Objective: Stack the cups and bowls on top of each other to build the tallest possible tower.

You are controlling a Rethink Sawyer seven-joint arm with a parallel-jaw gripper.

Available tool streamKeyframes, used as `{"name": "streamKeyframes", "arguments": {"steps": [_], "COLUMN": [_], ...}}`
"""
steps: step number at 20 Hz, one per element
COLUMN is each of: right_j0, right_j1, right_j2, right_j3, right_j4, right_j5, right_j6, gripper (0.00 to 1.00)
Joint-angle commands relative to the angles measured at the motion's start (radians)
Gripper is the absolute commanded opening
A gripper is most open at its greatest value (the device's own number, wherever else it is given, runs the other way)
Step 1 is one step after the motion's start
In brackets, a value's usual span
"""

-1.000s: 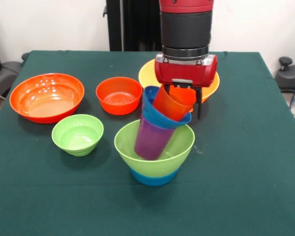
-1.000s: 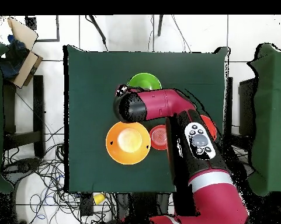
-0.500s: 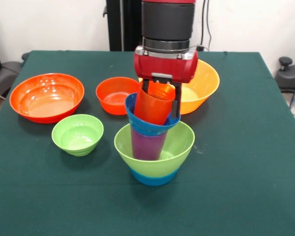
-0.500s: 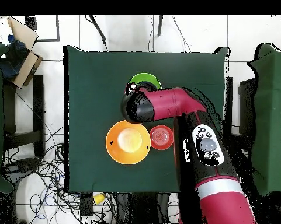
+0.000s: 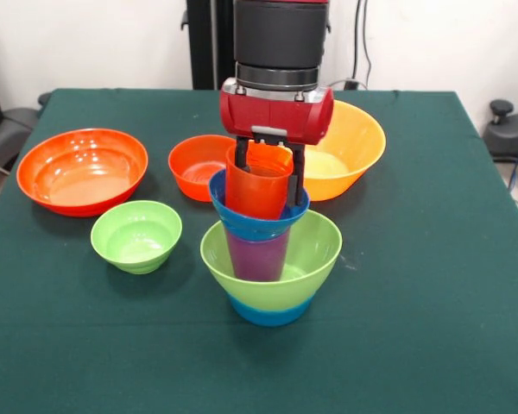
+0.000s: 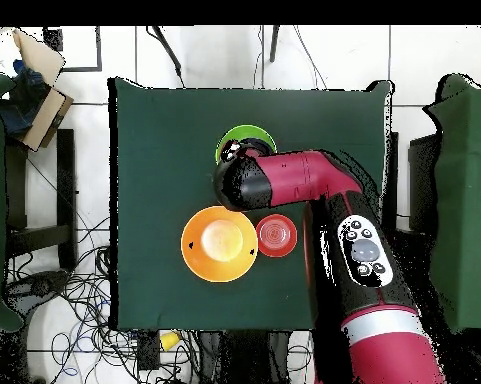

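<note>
Gripper [image 5: 271,172] is open at the rim of the orange-red cup [image 5: 257,183], which stands upright, mouth up, inside the dark blue bowl [image 5: 259,220] on the purple cup [image 5: 257,254], in the light green bowl [image 5: 315,250].

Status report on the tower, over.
Hand open at orange-red cup, seated upright in dark blue bowl. Tower standing: purple cup in green bowl. Nothing obstructing.

The gripper [image 5: 268,172] is open at the orange-red cup [image 5: 258,183], upright in the dark blue bowl [image 5: 259,221] atop the purple cup [image 5: 258,255].
</note>
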Motion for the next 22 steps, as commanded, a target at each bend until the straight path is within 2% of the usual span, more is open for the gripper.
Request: {"name": "streamKeyframes", "arguments": {"steps": [1, 15, 22], "right_j0": [-0.020, -0.035, -0.080], "right_j1": [0.045, 0.014, 0.022], "right_j2": [0.075, 0.106, 0.174], "right_j3": [-0.028, 0.003, 0.016], "right_j4": [-0.039, -0.002, 0.026], "right_j5": [0.021, 0.082, 0.107], "right_j6": [-0.130, -0.130, -0.157], "gripper": [1.00, 1.00, 1.00]}}
